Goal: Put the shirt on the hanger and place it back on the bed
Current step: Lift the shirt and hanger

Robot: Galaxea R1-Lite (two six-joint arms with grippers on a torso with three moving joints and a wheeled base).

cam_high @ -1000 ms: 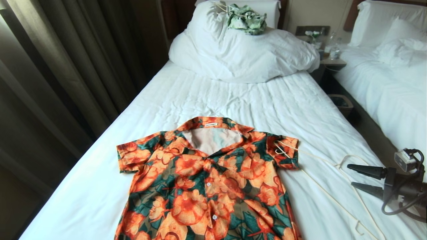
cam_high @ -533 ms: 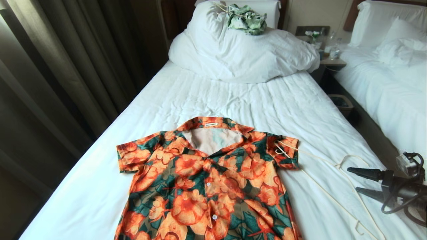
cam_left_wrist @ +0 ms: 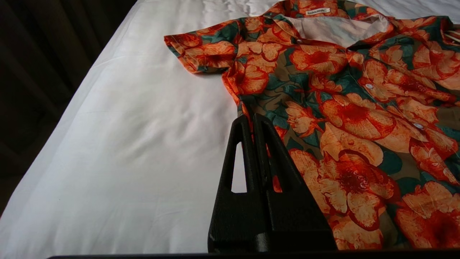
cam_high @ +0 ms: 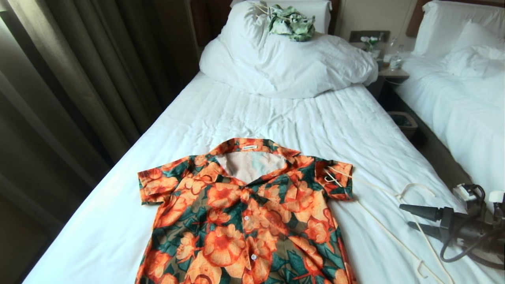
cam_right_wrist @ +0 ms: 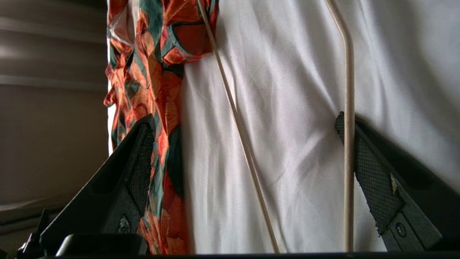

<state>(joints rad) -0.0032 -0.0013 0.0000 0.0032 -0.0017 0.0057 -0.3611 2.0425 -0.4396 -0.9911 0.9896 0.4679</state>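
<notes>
Right now your right gripper [cam_high: 406, 216] sits low over the right side of the bed [cam_high: 221, 114], its two black fingers [cam_high: 420, 211] spread wide and holding nothing; they point left toward the shirt [cam_high: 244, 213]. From the right wrist camera you can see two thin rods of the hanger [cam_right_wrist: 239, 122] running between the spread fingers [cam_right_wrist: 138, 169], one rod lying just beside the inner face of one finger, though you cannot tell whether it touches. The hanger [cam_high: 394, 232] lies flat on the white sheet to the right of the shirt, its cream hook curling just beyond the gripper's fingertips and one shoulder end resting on the shirt's right sleeve. The shirt is spread face up on the near half of the bed, collar pointing to the far end, buttons done up, pale inner side showing at the neck. Your left gripper [cam_left_wrist: 251, 122] appears only in the left wrist view, fingers pressed together with nothing between them, poised above the shirt's left edge below the sleeve. At the far end of the bed the bulky white duvet [cam_high: 288, 63] is heaped up, with a pale green garment [cam_high: 291, 23] on its own hanger on top. A second bed [cam_high: 465, 98] stands well apart to the right, with a nightstand [cam_high: 388, 71] between the two.
</notes>
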